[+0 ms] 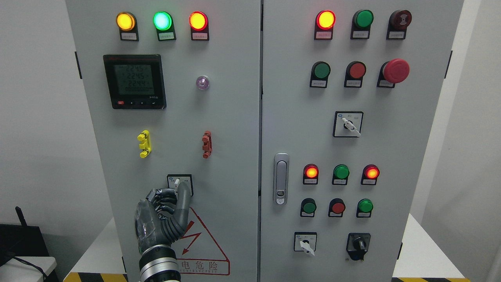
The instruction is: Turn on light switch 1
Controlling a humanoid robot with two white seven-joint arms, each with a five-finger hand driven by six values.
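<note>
Head view, left robot hand (pixel 166 213) at switch (pixel 178 183), lever tilted up-left.

I see a grey cabinet (pixel 235 117) with two doors. Left door: lit amber, green and red lamps (pixel 161 20), a digital meter (pixel 134 81), yellow (pixel 144 143) and red (pixel 206 144) clips. Right door: a door latch (pixel 281 178), a red mushroom button (pixel 395 70), three rotary selectors (pixel 348 124).

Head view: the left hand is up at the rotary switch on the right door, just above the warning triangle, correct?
Not quite. In the head view the left hand is at the rotary switch on the left door, not the right one. It is indeed just above the warning triangle.
</note>
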